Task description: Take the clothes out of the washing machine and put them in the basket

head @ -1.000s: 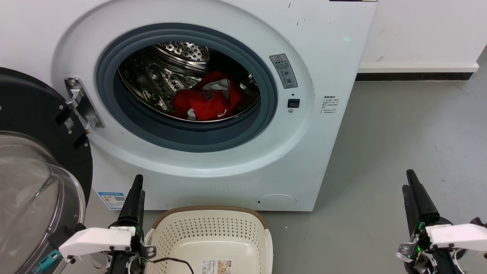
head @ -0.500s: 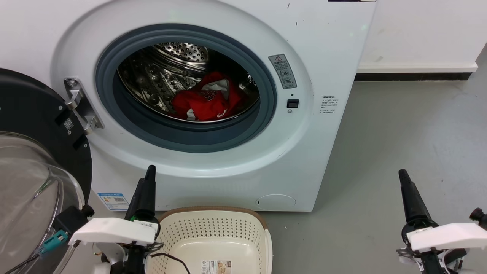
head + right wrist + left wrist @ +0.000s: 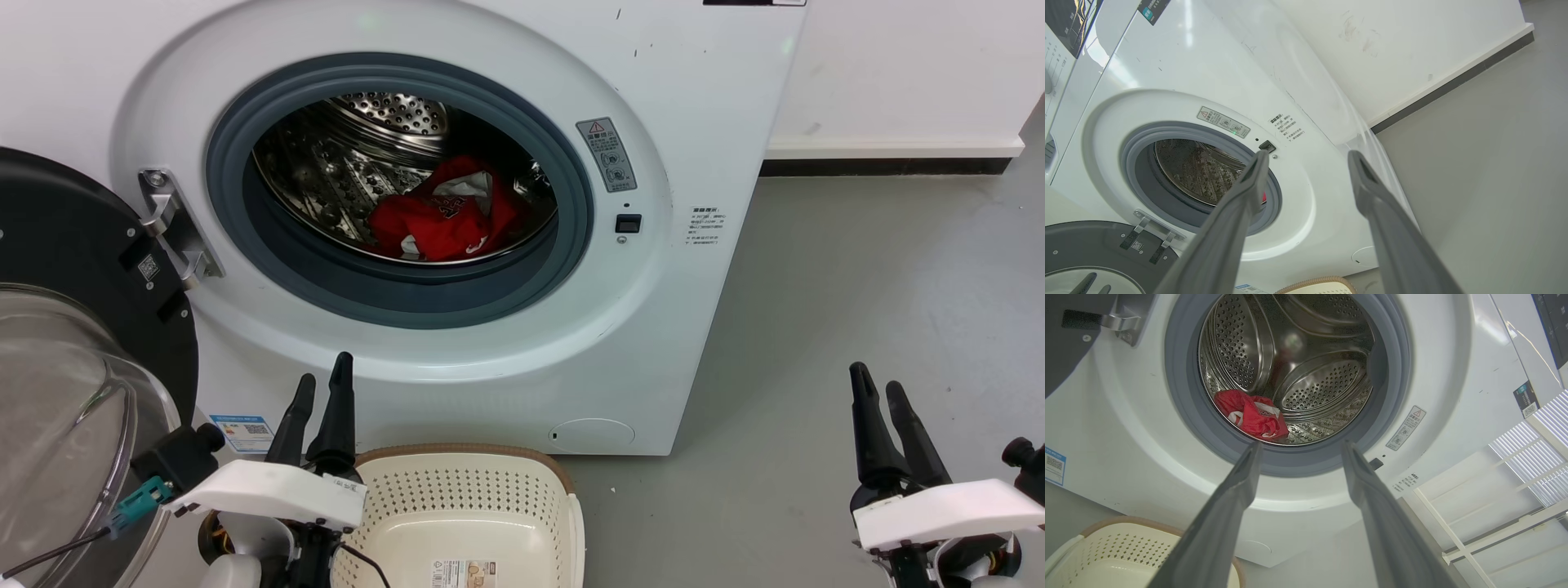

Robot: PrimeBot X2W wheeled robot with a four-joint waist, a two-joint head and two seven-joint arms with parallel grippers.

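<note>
Left gripper point(image 3: 325, 367) stands at the lower left, its fingers spread apart and gripping nothing, just beside the basket point(image 3: 457, 448), which sits on the floor point(image 3: 857, 269) before the washing machine point(image 3: 702, 98). The door point(image 3: 82, 245) hangs open at the left. The clothes point(image 3: 441, 220), a red heap, lie low in the drum. Right gripper point(image 3: 873, 377), far right, is likewise spread and unladen.

Grey floor point(image 3: 857, 269) meets a white wall point(image 3: 898, 65); perhaps a slatted white panel point(image 3: 1535, 457) nearby.
</note>
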